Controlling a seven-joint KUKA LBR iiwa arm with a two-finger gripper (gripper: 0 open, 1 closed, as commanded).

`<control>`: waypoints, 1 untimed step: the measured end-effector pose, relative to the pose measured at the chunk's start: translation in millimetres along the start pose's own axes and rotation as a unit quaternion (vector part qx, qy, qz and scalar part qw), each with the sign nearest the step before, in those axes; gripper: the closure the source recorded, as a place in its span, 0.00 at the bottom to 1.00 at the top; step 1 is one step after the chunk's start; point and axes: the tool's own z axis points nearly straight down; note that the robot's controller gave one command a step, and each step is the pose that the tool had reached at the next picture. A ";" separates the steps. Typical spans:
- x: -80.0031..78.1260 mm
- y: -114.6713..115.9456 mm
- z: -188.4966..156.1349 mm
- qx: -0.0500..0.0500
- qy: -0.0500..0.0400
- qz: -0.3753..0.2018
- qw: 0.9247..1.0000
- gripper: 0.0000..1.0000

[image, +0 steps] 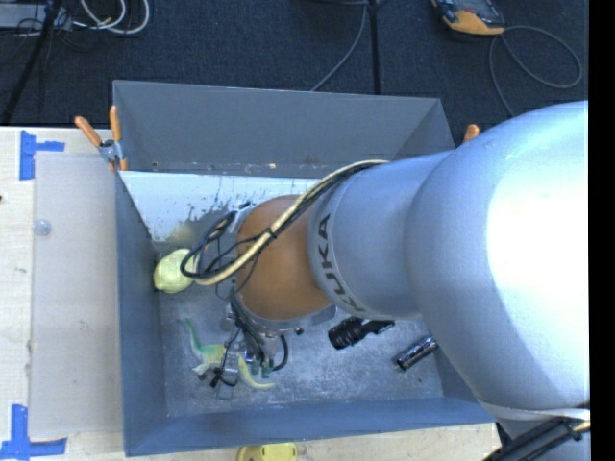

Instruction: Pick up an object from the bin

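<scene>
Arm [461,248] entering the bin [279,128] from its right side, with the orange cover [279,262] and looped cables [216,248] over the left half of the floor. We see the gripper [231,363] low near the bin's front left corner, set among a small cluster of green and yellow pieces [252,379] that lies on the floor there. Whether it is spread, pressed together or pinching one of those pieces we cannot tell, because the wiring and the cover crowd it.

A pale yellow-green lump [173,272] rests against the left wall, apart from the gripper. Two black cylinders lie flat nearer the front edge. One [357,332] is just right of the orange cover, and the other [415,353] is further toward the right wall. Both are well apart from the gripper.

We judge the step in hand to be the grasp itself, at the bottom of the reach, with the green and yellow cluster as the likely target. Nothing can be confirmed as held. The next move, as we read it, calls for a firm closure on one piece and then a straight lift clear of the front and left walls. The pieces look thin and light, so one may slip free or drag a neighbour up with it.
</scene>
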 end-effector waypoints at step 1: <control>20.7 4.0 16.2 0.000 0.000 0.163 0.987 1.00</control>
